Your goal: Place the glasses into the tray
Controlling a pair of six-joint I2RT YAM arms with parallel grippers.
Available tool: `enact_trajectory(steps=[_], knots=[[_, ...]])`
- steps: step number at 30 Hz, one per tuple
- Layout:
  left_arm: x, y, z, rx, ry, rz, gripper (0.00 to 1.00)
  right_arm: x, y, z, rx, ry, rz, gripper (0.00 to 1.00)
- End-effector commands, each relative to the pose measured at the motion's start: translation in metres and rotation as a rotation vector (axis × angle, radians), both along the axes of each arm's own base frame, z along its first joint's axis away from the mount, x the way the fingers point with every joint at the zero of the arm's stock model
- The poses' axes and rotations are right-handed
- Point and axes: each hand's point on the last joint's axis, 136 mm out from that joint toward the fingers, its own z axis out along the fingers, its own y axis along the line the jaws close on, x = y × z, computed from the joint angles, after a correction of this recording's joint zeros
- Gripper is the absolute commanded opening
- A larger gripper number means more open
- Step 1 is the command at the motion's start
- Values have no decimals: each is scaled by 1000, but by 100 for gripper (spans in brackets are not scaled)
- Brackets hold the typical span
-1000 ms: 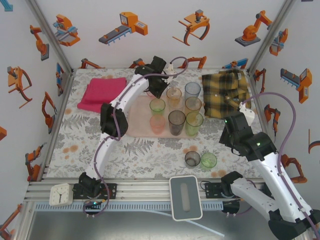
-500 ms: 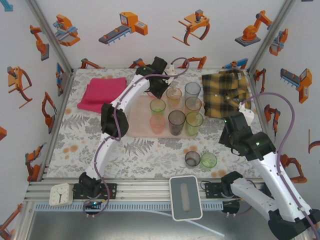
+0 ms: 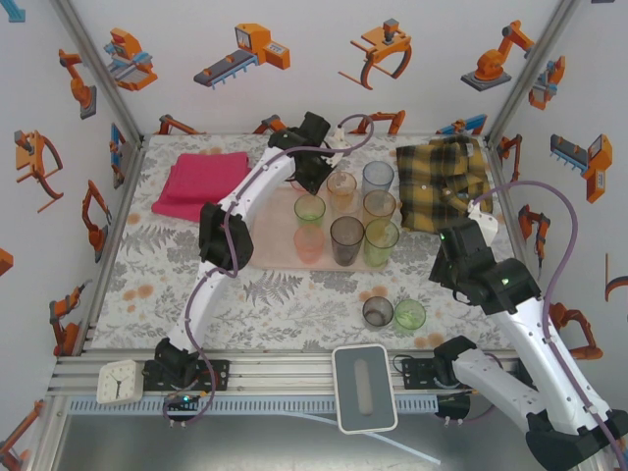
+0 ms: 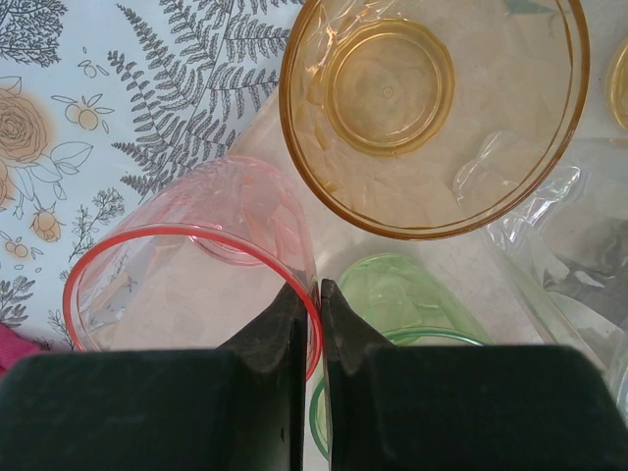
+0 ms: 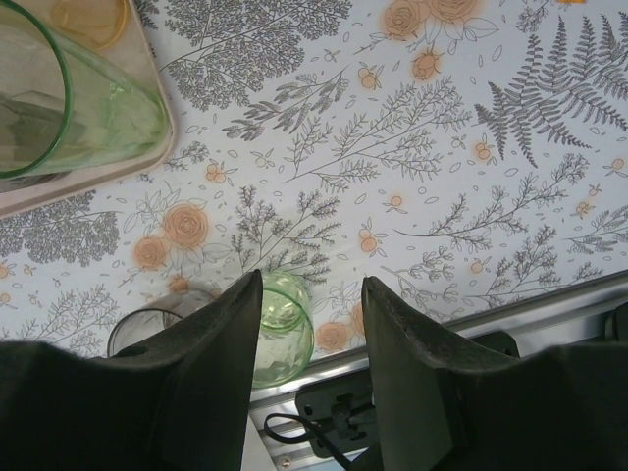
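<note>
Left gripper point(image 4: 316, 294) clamps the rim of a translucent pink plastic tumbler point(image 4: 177, 285) near the far-left corner of the pale pink rectangular tray point(image 3: 278, 245); right gripper point(image 5: 312, 285) stands half-open, empty.

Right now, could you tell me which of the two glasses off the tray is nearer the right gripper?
The green glass, right of the smoky grey glass; the wrist view shows it at the right gripper's fingertip.

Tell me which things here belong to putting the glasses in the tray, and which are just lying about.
Job in hand: tray; glasses standing on it; pink glass pinched in the left jaws; grey glass and green glass, both off the tray.
Lying about: magenta towel; plaid shirt; white clock.
</note>
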Motion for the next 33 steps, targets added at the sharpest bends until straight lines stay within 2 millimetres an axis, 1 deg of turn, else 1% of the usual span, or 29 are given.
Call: enact_trajectory(steps=[1, 16, 19, 24, 33], knots=[[0, -6, -6, 2, -2, -26, 7, 2, -1, -2, -9, 1, -1, 45], [-3, -5, -11, 14, 12, -32, 9, 3, -1, -5, -12, 6, -1, 45], [-4, -6, -11, 16, 13, -36, 6, 4, -1, -5, -13, 8, 1, 45], [-5, -3, -7, 24, 7, -41, 6, 5, 0, -5, -12, 7, 2, 45], [-10, -1, -6, 38, 12, -54, 5, 6, 1, -4, -5, 4, 5, 45]])
